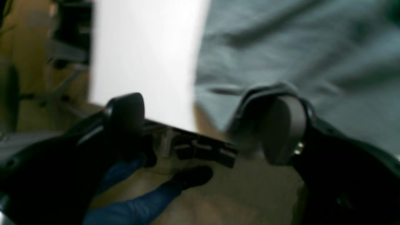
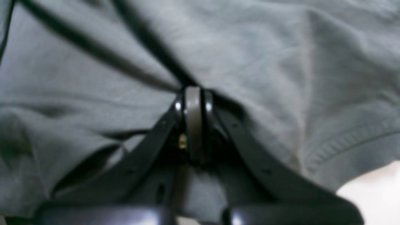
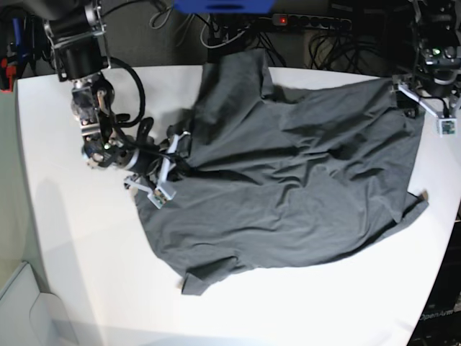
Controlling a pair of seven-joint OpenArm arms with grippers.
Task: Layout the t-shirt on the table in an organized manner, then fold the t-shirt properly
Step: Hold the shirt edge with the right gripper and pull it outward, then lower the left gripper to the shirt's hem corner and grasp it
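Observation:
The dark charcoal t-shirt lies spread and wrinkled across the white table, with one sleeve at the front. My right gripper is at the shirt's left edge. In the right wrist view it is shut on a pinch of the shirt, and folds radiate from it. My left gripper is at the shirt's far right corner. In the left wrist view it is open and empty, one finger over bare table, the other pad over the shirt's edge.
A power strip with a red light and tangled cables lie behind the table's far edge. A blue object is at the top. In the left wrist view, past the table edge, a person's blue leg and black shoe show.

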